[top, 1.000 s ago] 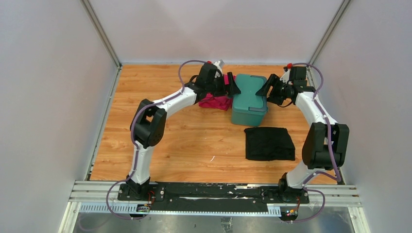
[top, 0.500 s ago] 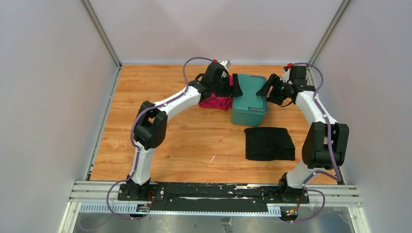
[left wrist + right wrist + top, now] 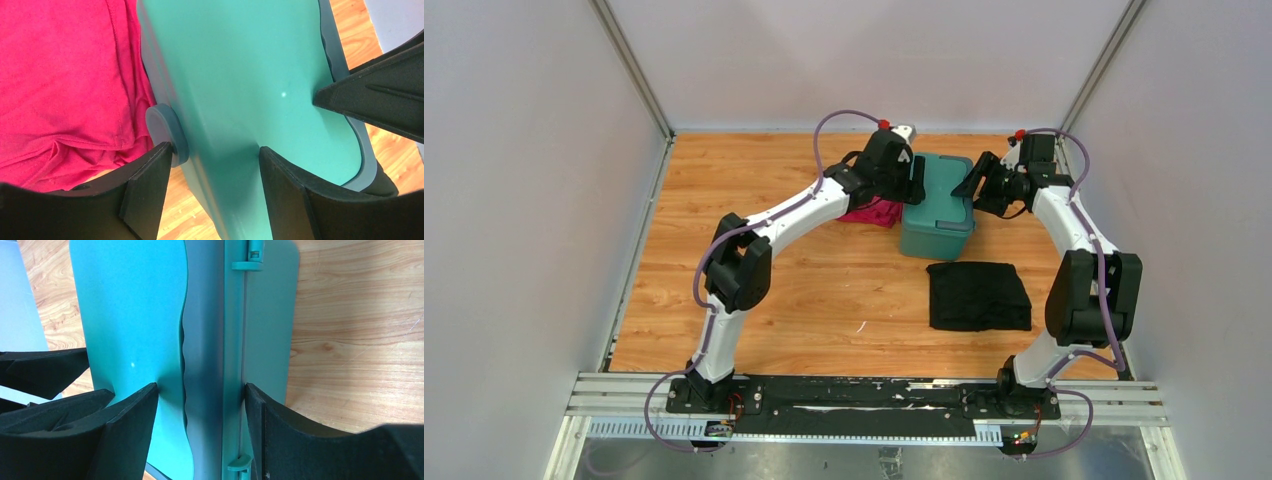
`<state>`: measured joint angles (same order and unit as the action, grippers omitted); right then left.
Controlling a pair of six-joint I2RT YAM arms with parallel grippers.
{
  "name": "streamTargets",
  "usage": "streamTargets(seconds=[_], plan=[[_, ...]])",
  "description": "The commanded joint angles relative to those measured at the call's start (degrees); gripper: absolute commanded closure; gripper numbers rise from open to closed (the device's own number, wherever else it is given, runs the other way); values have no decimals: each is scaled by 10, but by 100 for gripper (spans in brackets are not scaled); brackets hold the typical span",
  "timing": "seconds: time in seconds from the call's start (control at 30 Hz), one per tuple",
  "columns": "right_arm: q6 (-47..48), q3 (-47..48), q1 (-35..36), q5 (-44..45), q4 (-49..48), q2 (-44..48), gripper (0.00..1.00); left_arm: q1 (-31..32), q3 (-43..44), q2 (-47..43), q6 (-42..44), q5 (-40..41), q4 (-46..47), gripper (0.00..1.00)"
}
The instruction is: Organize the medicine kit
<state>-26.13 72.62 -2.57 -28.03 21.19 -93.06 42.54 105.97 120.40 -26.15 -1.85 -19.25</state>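
Far across the table (image 3: 824, 290), medicine kit (image 3: 937, 203) lies lengthwise far-to-near; lid upward.

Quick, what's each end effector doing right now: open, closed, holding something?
Left end effector: astride the medicine kit's left edge; grip cannot be told.
Right end effector: closed on the medicine kit's right side.

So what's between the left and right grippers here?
The medicine kit: the left gripper and right gripper flank its lid from opposite sides. The top view shows it best.
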Motion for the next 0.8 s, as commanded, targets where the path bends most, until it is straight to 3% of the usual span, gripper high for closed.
streamTargets(seconds=[0.0,0.77], plan=[[6,6,10,18,41,-23,33,20,11,34,31,18,-71,32],[3,7,12,18,44,-21,34,12,-94,44,-59,-123,56,26]])
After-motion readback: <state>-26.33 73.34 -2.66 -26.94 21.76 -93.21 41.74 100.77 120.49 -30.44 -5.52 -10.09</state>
